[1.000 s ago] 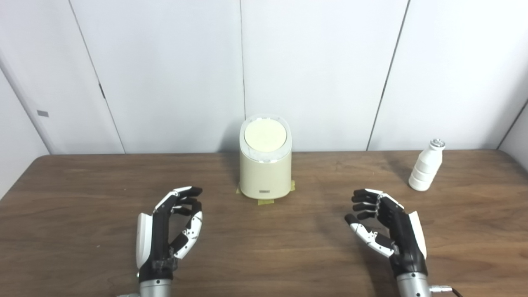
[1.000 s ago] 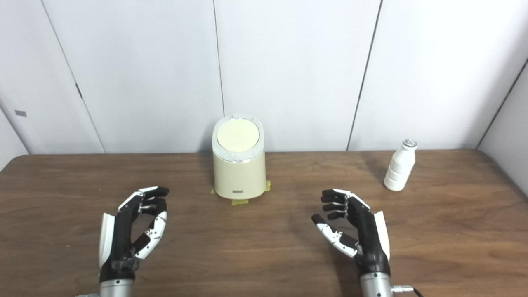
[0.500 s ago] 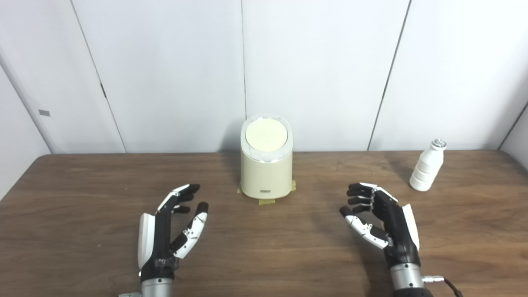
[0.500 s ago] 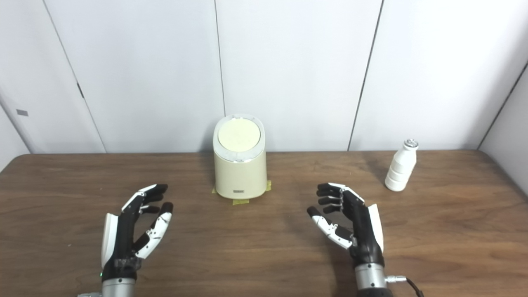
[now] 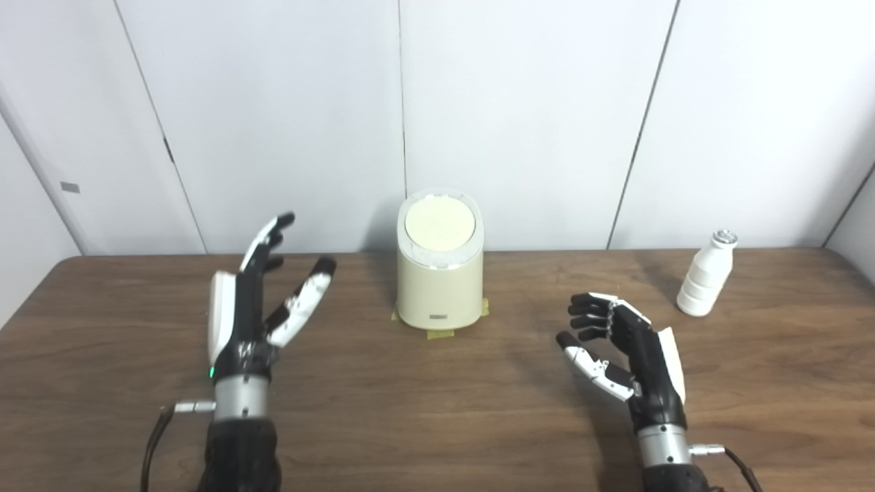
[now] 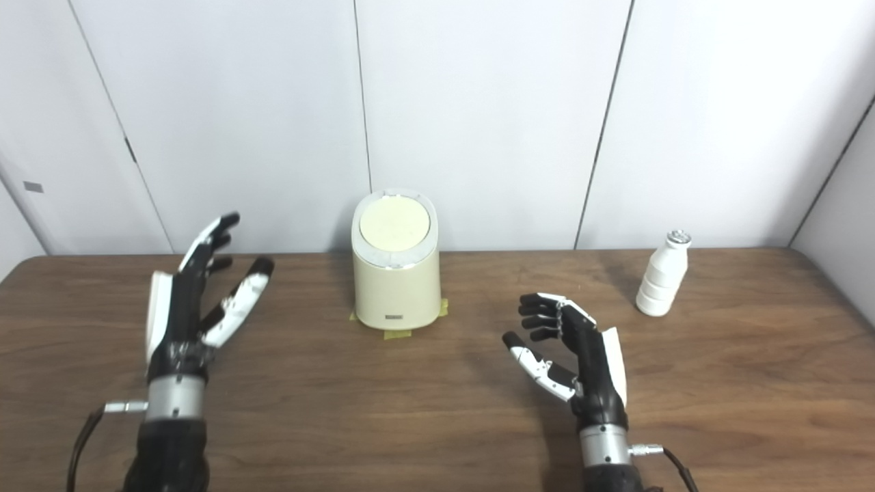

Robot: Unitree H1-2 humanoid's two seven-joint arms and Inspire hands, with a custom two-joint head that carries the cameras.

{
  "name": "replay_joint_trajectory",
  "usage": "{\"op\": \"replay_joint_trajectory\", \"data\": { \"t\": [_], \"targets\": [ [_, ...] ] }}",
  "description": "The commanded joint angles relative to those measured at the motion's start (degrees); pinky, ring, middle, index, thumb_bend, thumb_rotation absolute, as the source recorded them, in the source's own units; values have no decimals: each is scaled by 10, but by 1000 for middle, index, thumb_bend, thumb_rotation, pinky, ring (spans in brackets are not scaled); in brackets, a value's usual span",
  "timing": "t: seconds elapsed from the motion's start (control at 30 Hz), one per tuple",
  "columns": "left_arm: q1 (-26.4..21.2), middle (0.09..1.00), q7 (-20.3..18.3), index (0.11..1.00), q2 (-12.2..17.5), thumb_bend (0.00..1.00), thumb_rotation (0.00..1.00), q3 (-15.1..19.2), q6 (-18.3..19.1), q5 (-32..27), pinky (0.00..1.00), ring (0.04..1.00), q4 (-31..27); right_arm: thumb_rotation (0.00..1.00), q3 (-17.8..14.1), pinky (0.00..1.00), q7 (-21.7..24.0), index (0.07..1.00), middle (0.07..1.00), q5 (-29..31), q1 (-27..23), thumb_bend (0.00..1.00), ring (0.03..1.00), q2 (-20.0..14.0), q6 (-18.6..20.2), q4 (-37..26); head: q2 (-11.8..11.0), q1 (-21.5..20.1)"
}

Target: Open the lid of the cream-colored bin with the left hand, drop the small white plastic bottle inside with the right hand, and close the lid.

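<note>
Though the bin bears a small unreadable label, both hands, left and right, hang empty, only the left's fingers spread.

On the wooden table, the cream-colored bin stands far center with its lid down, the white bottle upright far right, the left hand splayed empty, the right hand loosely curled, empty.
</note>
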Motion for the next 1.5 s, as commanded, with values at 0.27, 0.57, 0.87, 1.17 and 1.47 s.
{"op": "replay_joint_trajectory", "data": {
  "t": [0.27,0.57,0.87,1.17,1.47],
  "targets": [
    [-139,1000,-38,1000,23,824,620,-38,105,70,875,994,6,221,3,533,-6,633,632,-11,-7,280,602,0,-20,9,3,2],
    [-215,1000,-80,1000,8,873,548,-93,164,163,997,1000,51,232,3,539,-3,635,635,-4,-7,292,610,1,-17,13,0,1],
    [-258,1000,-101,1000,-25,844,482,-123,164,221,1000,1000,123,195,4,526,-3,631,633,1,-6,293,601,3,-17,13,-2,-1],
    [-289,1000,-73,1000,-27,750,446,-140,162,233,1000,1000,207,218,3,528,-2,632,636,10,-6,297,602,6,-18,16,-5,-7],
    [-299,1000,-70,1000,-20,650,565,-140,164,246,1000,1000,253,226,3,531,-5,637,639,6,-5,293,601,5,-19,17,-5,-6]
  ]
}}
